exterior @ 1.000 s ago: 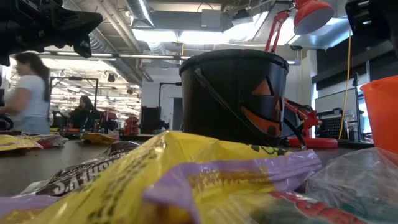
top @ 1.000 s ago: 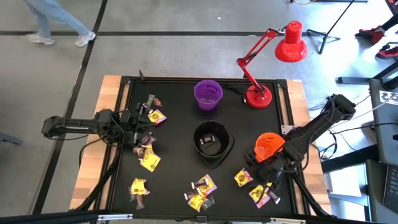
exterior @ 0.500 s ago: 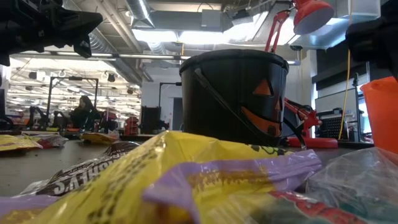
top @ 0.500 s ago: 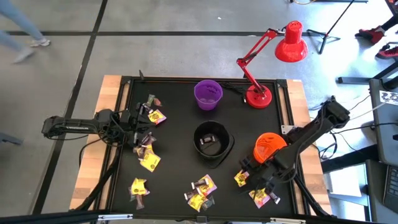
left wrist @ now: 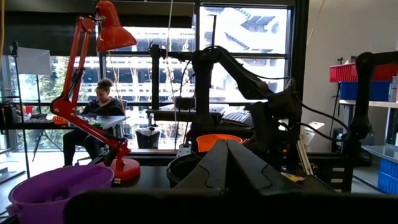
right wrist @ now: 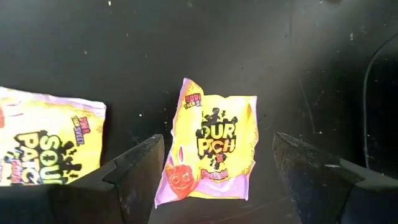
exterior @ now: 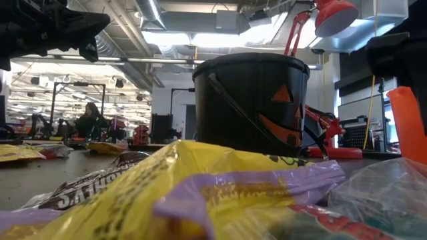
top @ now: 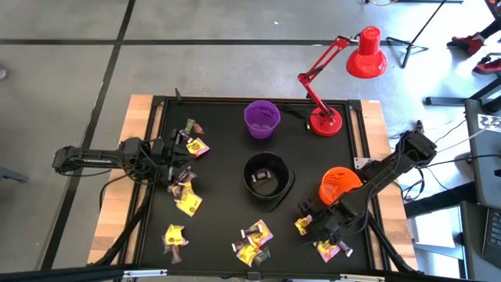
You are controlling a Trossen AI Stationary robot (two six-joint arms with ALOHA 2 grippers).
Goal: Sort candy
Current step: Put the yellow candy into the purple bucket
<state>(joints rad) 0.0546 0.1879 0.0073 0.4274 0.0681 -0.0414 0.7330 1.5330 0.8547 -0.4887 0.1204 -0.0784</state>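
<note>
The right gripper [right wrist: 214,180] hangs with fingers spread wide over a yellow candy [right wrist: 214,149] lying flat on the black table [top: 219,196], just beside the orange bowl [top: 338,184]. The packet looks light, crinkly and slick, so a pinch across its puffed middle would likely hold best. A second yellow piece [right wrist: 43,146] lies nearby. Farther from the orange bowl stands the black bucket [top: 266,180], then the purple bowl [top: 261,119]. Well apart, the left gripper [top: 174,157] waits with fingers closed among more scattered pieces.
</note>
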